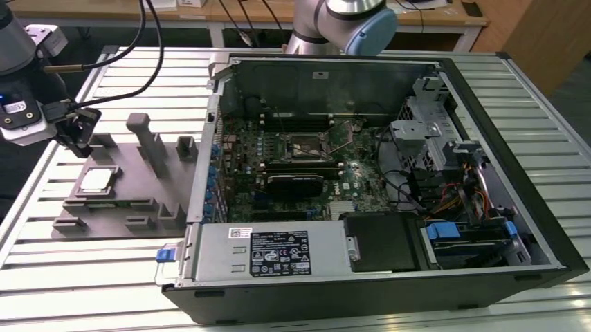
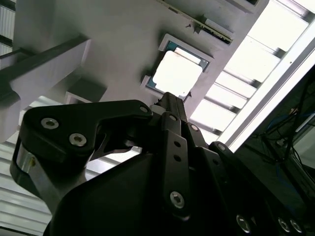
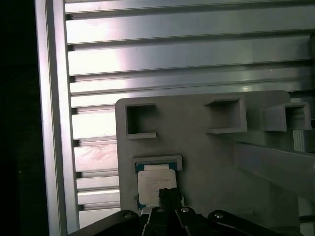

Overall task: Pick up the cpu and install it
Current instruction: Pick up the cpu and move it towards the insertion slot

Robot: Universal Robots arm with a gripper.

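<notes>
Black linkage of the claw (image 2: 169, 98), nearest the lens in both wrist views, narrows to two fingertips (image 3: 167, 194) that stand together with nothing between them. Beyond the tips lies the cpu (image 2: 177, 73), a flat square chip with a pale metal top and a thin darker rim. It is seated level in a framed recess of the grey fixture tray (image 2: 123, 44). In the first wrist view the closed tips overlap one edge of the cpu (image 3: 156, 179), so the claw is aimed at the chip and not to one side of it. In the exterior view the claw (image 1: 79, 142) hangs above the fixture tray (image 1: 138, 188) and just behind the cpu (image 1: 97, 180). There it is raised clear of the chip and not touching it. The tray rests on the slatted aluminium table (image 1: 93, 277), beside the table edge at the exterior view's left. The first wrist view shows a corner of the tray (image 3: 206, 162) close to that edge rail of the table (image 3: 49, 123). A tall grey post (image 1: 140, 135) and several small open-sided pockets (image 3: 140, 120) rise from the tray near the chip. The middle of the table, stopping short of its edge at the exterior view's right, carries an open black computer case (image 1: 369, 301) lying on its side. Inside it are the green motherboard (image 1: 242, 142) and a square processor socket (image 1: 309, 146), well apart from the cpu. A silver power supply (image 1: 268, 252) lies along the case's near wall.
</notes>
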